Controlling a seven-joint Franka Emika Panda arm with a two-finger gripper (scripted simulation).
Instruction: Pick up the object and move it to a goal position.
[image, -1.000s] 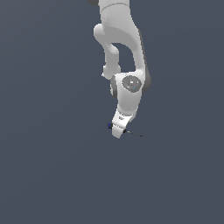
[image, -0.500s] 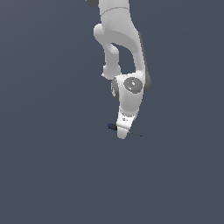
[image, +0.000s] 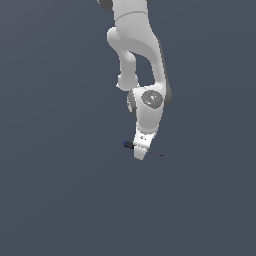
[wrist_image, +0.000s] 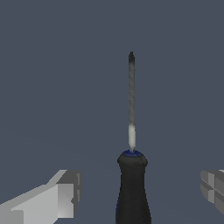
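The object is a tiny screwdriver-like tool lying on the flat grey floor. In the exterior view its black handle sticks out on the exterior view's left of my gripper, and its thin shaft pokes out on the right. In the wrist view the tool lies between my two fingers, its shaft pointing away from the camera. My gripper is open, with one finger and the other standing well apart on either side of the handle, neither touching it.
A plain grey floor surrounds the arm. No other objects show.
The gripper has sunk slightly lower around the tool. The tool has not moved.
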